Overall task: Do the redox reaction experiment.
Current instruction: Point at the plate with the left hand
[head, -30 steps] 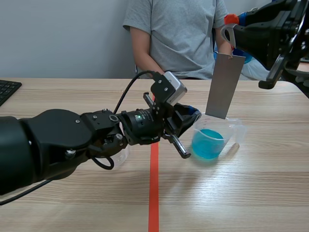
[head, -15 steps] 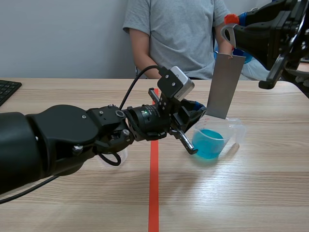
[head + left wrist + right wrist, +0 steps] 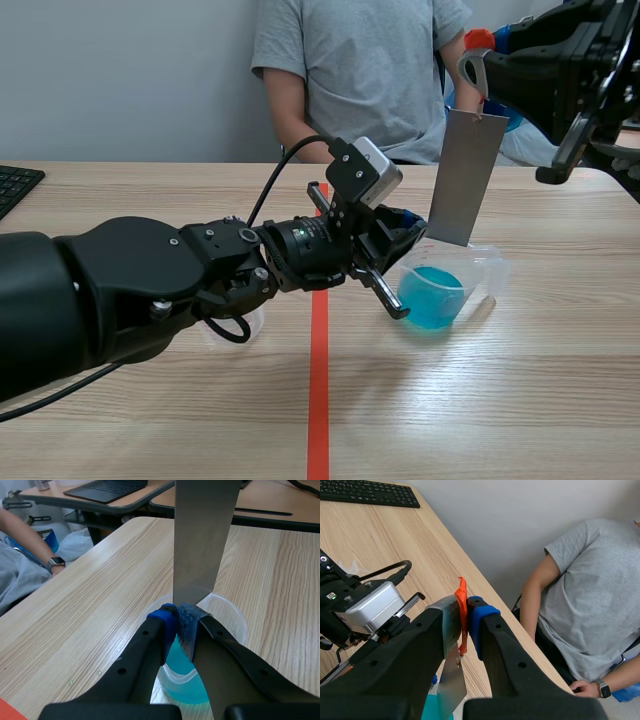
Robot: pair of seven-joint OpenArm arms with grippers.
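The left jaws are shut near the cup's rim. The right jaws squeeze the orange clip holding the metal plate. A bump could spill the blue water.

Pale wall behind; light wood table; black keyboard at edge.

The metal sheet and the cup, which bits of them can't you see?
Scene view: part of the cup, behind the left jaws.
Left wrist view: the metal sheet's top and orange strap, cut off by the edge.
Right wrist view: most of the cup, under the right jaws.
Everywhere: whether the sheet's bottom is inside the cup.
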